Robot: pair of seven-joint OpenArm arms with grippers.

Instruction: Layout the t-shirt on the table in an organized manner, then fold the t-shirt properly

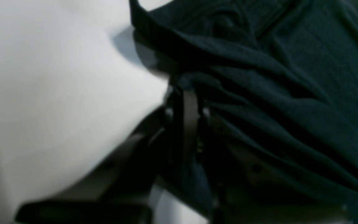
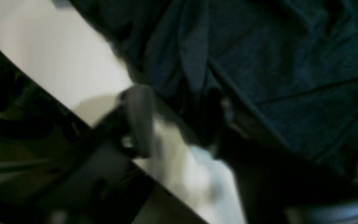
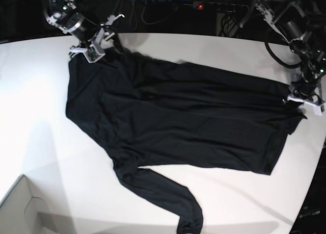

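The black t-shirt (image 3: 173, 111) is lying spread across the white table (image 3: 30, 91), one sleeve reaching toward the near edge. The left gripper (image 3: 300, 100) is pinching its right edge. The right gripper (image 3: 97, 48) is standing parted at the far-left corner, the cloth between its fingers.

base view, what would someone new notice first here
The black t-shirt sprawls across the middle of the white table, one long sleeve trailing toward the near edge. A pincer sits at each end: the left pincer clamped on its right edge, the right pincer at its far-left corner.
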